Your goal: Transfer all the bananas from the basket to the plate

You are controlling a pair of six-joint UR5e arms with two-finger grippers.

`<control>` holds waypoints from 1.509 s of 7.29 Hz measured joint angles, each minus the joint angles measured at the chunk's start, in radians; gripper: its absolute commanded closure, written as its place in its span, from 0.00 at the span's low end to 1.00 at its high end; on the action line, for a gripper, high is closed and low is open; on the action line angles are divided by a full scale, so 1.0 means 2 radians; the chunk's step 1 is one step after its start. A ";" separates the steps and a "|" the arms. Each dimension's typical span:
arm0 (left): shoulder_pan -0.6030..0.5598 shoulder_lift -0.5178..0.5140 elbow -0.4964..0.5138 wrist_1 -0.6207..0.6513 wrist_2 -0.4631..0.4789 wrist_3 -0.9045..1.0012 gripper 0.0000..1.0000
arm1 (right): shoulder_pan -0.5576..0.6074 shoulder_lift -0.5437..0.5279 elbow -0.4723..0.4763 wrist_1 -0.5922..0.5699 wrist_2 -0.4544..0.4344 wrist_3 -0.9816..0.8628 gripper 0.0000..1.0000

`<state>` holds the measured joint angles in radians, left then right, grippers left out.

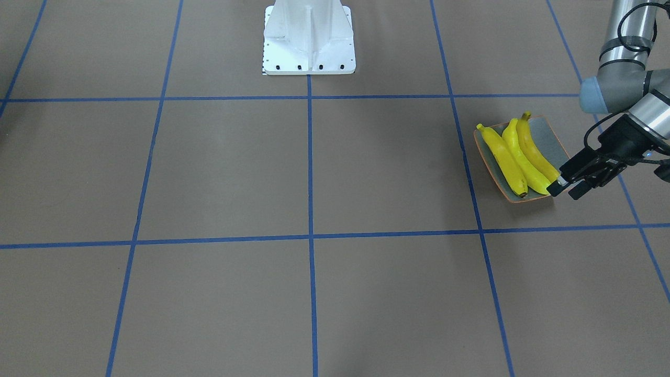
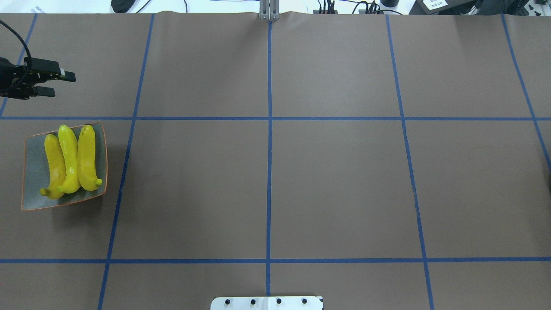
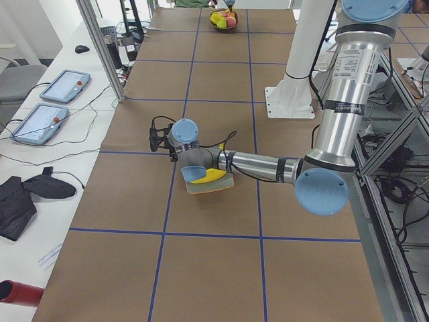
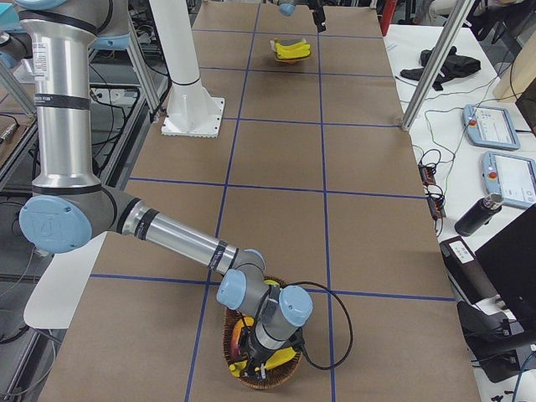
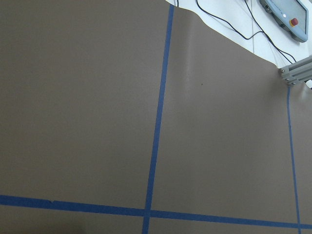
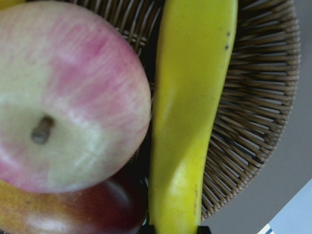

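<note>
Three yellow bananas (image 2: 70, 157) lie side by side on the grey-green plate (image 2: 32, 172), whose rim is orange; in the front-facing view these bananas (image 1: 518, 157) fill the left of the plate (image 1: 549, 137). My left gripper (image 2: 56, 84) hovers open and empty just beyond the plate's far edge. The same gripper (image 1: 565, 189) shows by the plate's near corner. A fourth banana (image 6: 190, 122) lies in the wicker basket (image 6: 258, 97). My right gripper (image 4: 261, 356) reaches down into the basket (image 4: 260, 381); whether it is open or shut I cannot tell.
A pink-green apple (image 6: 68, 97) and a dark red fruit (image 6: 73, 209) lie next to the banana in the basket. The white robot base (image 1: 309, 47) stands mid-table. Control tablets (image 3: 64, 84) and cables lie on the side bench behind an aluminium post (image 3: 100, 47).
</note>
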<state>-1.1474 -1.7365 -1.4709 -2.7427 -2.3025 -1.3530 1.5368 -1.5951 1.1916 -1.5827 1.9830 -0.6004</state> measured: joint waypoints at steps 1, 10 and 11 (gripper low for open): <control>0.000 0.000 0.001 0.000 0.000 0.000 0.00 | 0.000 0.001 0.003 0.000 0.000 0.001 1.00; 0.001 0.003 0.005 -0.002 0.000 0.000 0.00 | 0.063 0.023 0.098 -0.032 0.002 0.009 1.00; 0.002 0.003 0.008 -0.002 0.000 0.000 0.00 | 0.068 0.050 0.105 -0.052 0.010 0.009 1.00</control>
<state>-1.1443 -1.7307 -1.4551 -2.7468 -2.3029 -1.3530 1.6732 -1.4949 1.4007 -1.6876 2.0038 -0.5816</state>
